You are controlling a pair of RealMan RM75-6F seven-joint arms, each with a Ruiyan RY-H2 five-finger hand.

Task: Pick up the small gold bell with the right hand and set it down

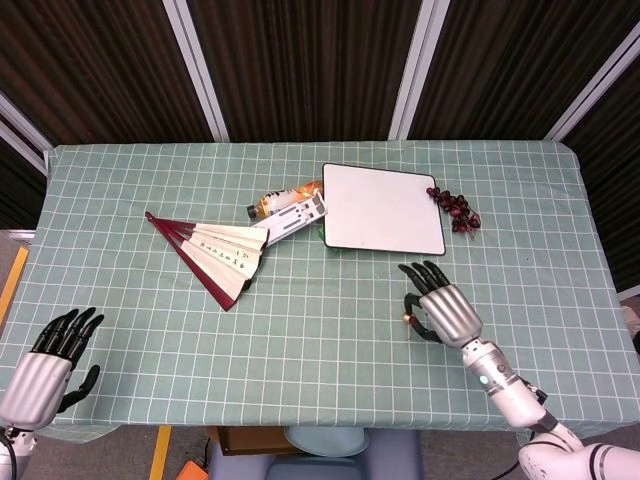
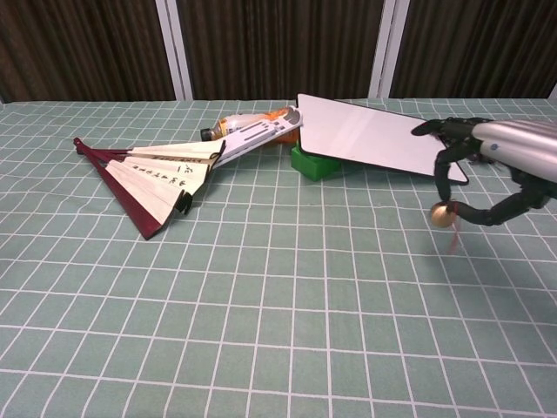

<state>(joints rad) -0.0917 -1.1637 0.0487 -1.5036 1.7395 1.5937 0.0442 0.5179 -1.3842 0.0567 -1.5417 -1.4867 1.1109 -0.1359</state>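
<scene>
The small gold bell [image 2: 442,215] hangs above the checked cloth, pinched between the thumb and a finger of my right hand [image 2: 500,165]; a thin red cord dangles below it. In the head view the bell [image 1: 406,319] peeks out at the left edge of the right hand [image 1: 445,310], in front of the white board. My left hand [image 1: 48,365] rests at the table's near left corner with its fingers apart, holding nothing; the chest view does not show it.
A white board [image 1: 383,208] lies propped on a green block [image 2: 315,161] at the back centre. Left of it are a bottle [image 1: 285,197], a white remote [image 1: 295,215] and an open paper fan [image 1: 212,250]. Dark red grapes [image 1: 455,208] lie at the back right.
</scene>
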